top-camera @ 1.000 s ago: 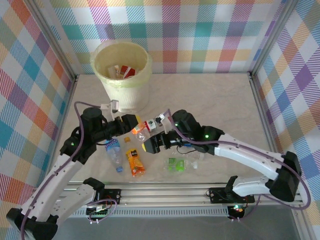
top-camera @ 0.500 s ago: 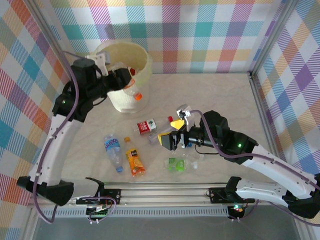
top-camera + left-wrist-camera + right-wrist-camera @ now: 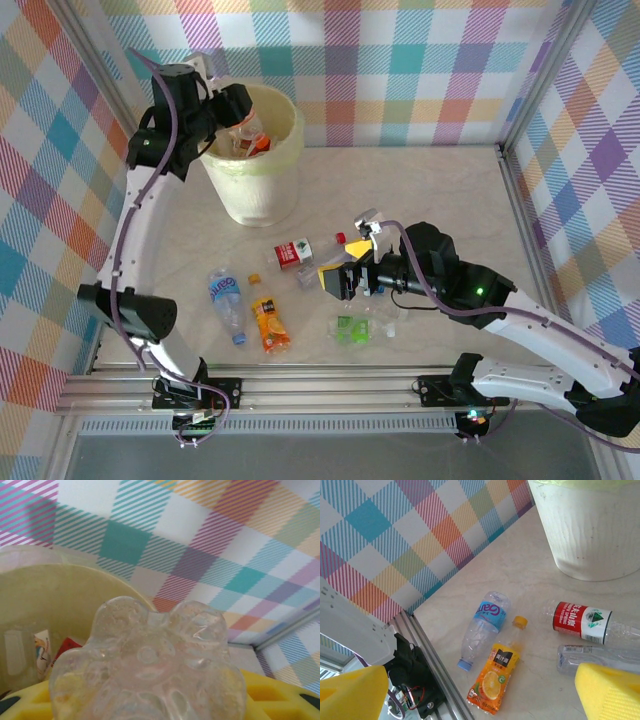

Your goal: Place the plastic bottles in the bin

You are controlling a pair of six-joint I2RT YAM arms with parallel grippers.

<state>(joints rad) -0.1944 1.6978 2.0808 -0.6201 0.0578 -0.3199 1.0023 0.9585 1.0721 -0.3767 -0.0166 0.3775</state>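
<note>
Left gripper [image 3: 238,105]: yellow pads [image 3: 272,692] pressed in on a clear bottle [image 3: 147,665]. In the left wrist view the bottle's lobed base points toward the camera, with a pad on either side. I hold it high, above the near-left rim of the bin [image 3: 255,190], so that it can fall straight in once released and not catch the wall. Judgement: this is the release step for this bottle, and it is not yet let go.

The bin stands at the far left corner of the surface. It is round, pale yellow and much wider than the bottle, so aim is not critical. A red-labelled piece [image 3: 257,143] already lies inside it.

Right gripper [image 3: 345,275]: jaws spread wide and holding nothing, pads [image 3: 350,695] well apart. It hangs well above the loose bottles between the middle of the surface and its near edge, which I read as lining up the next pick.

On the surface:
- a second clear bottle [image 3: 600,657], just beside the right-hand pad and the likeliest target
- a red-label bottle [image 3: 580,617], lying just beyond it toward the bin
- an orange juice bottle [image 3: 495,675] and a blue-label bottle [image 3: 487,617], side by side toward the near left edge
- a green-label bottle [image 3: 350,328], closest to the near edge

All five lie flat and apart from the bin. Risk: they may roll when the pads close on them.
</note>
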